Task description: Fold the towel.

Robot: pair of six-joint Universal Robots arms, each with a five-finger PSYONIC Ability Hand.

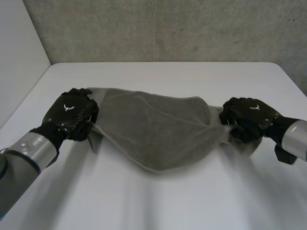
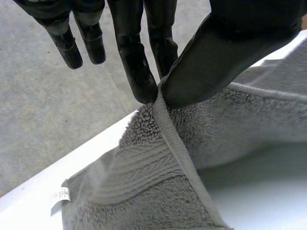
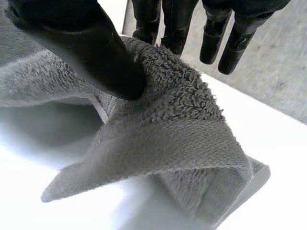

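The left hand (image 2: 216,57) has the towel (image 2: 158,182) in a pinch: straight fingers (image 2: 139,72) press the hemmed edge against the thumb, and the hem runs away from the pinch in a narrow, flat ridge. The other fingers of that hand hang straight and touch nothing. Beyond the fingertips the cloth is grey terry, crossed by a flat woven band, with a small white label (image 2: 60,195) at its far edge.

The right hand (image 3: 96,52) grips in the same way. Its thumb bears down on a looped terry fold against the fingers (image 3: 177,24) behind it, while the remaining fingers stand clear of the cloth. Below the thumb the towel (image 3: 172,134) doubles over itself, its flat band folded outward and a corner hanging free.

In the head view the left hand (image 1: 72,115) holds the towel (image 1: 153,129) at its 9 o'clock end and the right hand (image 1: 247,120) at its 3 o'clock end. The cloth is stretched between them, creased from grip to grip, its edge bellying toward 6 o'clock. Whether that belly touches the white worktop (image 1: 168,201) cannot be told. A grey wall (image 1: 168,28) stands at 12 o'clock.
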